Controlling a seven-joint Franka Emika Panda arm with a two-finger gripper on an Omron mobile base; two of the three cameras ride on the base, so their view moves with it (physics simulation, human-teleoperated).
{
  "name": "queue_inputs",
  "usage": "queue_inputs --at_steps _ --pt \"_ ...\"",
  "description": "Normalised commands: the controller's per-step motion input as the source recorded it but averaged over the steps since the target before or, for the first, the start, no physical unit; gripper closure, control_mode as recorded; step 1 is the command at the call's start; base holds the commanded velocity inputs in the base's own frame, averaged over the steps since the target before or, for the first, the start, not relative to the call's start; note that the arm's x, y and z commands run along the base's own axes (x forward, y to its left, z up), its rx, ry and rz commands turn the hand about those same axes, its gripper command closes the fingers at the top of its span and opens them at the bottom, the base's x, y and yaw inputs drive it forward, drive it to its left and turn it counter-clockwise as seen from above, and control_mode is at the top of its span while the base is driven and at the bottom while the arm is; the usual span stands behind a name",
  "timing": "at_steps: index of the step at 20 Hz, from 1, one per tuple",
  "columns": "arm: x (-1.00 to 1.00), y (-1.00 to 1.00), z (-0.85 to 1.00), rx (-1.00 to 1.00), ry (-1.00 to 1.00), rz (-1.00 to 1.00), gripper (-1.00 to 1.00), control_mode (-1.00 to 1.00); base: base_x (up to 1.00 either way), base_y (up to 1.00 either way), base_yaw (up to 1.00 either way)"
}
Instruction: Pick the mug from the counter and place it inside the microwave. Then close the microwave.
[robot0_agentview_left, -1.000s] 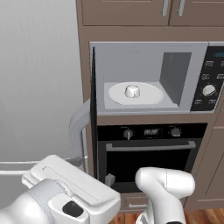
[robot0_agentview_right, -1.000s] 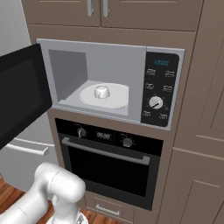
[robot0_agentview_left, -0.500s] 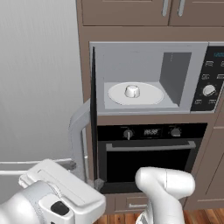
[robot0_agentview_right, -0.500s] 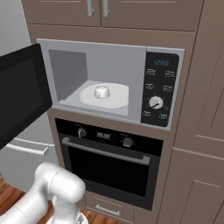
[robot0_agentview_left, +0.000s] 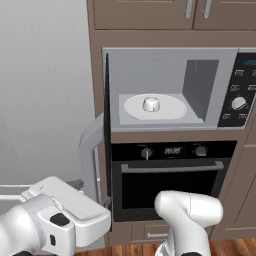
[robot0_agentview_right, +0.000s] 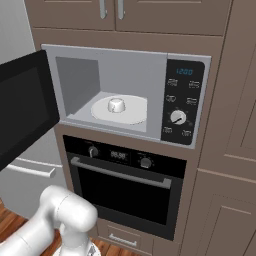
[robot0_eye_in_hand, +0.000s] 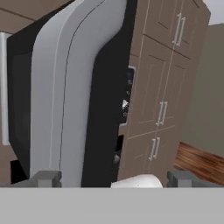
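The mug (robot0_agentview_left: 151, 103) stands on the turntable (robot0_agentview_right: 132, 111) inside the microwave (robot0_agentview_right: 125, 95), so placing looks done; the door (robot0_agentview_left: 106, 125) hangs wide open, awaiting closure. The gripper (robot0_eye_in_hand: 111, 178) faces the door's silver handle (robot0_eye_in_hand: 65, 92) (close up), jaws spread wide, holding nothing

Our arm (robot0_agentview_left: 187, 215) is glossy white with rounded links; the boxy white wrist housing (robot0_agentview_left: 65, 212) carries dark buttons, and our fingertips (robot0_eye_in_hand: 43, 178) are grey.
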Motion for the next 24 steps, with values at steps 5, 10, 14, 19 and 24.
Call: queue_inputs --at_steps 5,10,14,19,24 --pt "0.11 0.20 -0.12 0.00 0.01 -0.04 -1.00 -1.00 0.00 0.00 0.00" --pt "0.03 0.30 -0.06 0.00 0.00 -0.01 -1.00 -1.00 0.00 0.00 0.00" --pt "0.14 0.23 -0.11 -0.01 0.00 -0.02 -1.00 -1.00 0.00 0.00 0.00" --pt "0.21 0.17 -0.15 -0.02 0.02 -0.04 -1.00 -1.00 0.00 0.00 0.00" --pt "0.03 0.16 -0.01 0.00 0.02 -0.06 -1.00 -1.00 0.00 0.00 0.00"
